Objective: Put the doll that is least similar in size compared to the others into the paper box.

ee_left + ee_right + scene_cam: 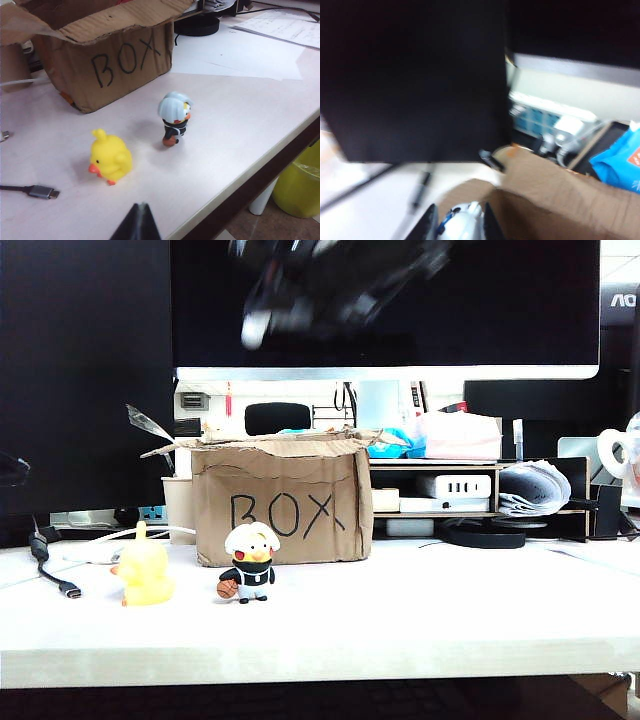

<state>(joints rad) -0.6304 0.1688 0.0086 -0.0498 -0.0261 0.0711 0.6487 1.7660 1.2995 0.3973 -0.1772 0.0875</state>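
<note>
Right wrist view shows the right claw (457, 225) clenched on the doll (462, 222) — the small white astronaut with blue visor sits between the two fingers, well above the open top of the paper box (555, 200). In the exterior view this arm is only a dark blur high above the paper box (285, 500). The left claw (137, 225) waits low, off to the left of the box; its tips appear closed together. Risk, in my judgement: the arm is moving fast, so a release too early could drop the doll on a ragged flap — it may bounce outside, toward the yellow duck (145, 570) and the white-capped doll (250, 562).
</note>
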